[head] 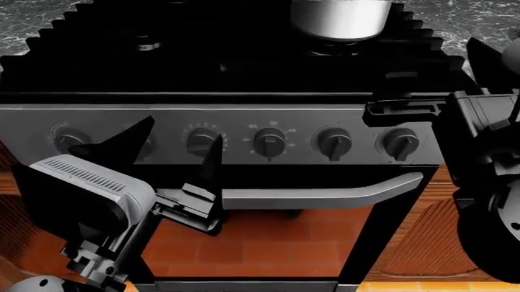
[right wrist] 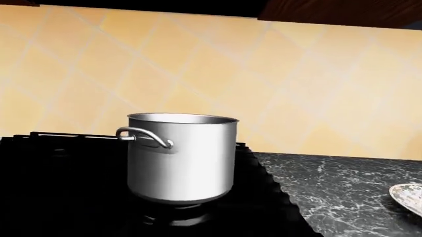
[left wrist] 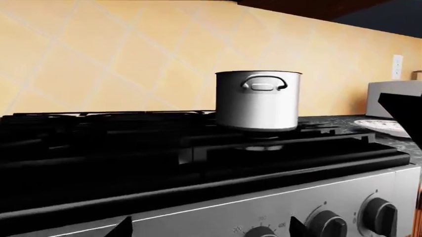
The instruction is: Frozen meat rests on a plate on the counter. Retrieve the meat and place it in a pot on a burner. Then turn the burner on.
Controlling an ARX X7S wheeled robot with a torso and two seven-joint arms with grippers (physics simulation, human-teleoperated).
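Though our left wrist view centres the pot [left wrist: 258, 100] on its burner [left wrist: 260, 146], the plate [left wrist: 386, 127] lies to the right of it on the counter beside the stove. Head view: left pincer [head: 175, 149] spread wide; right pincer's state we cannot tell. Right wrist view: plate [right wrist: 407, 196] nearer our right arm; meat unseen.

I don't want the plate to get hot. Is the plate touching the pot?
Apart. The right wrist view shows the pot on the stove and the plate off on the counter, bare marble between them.
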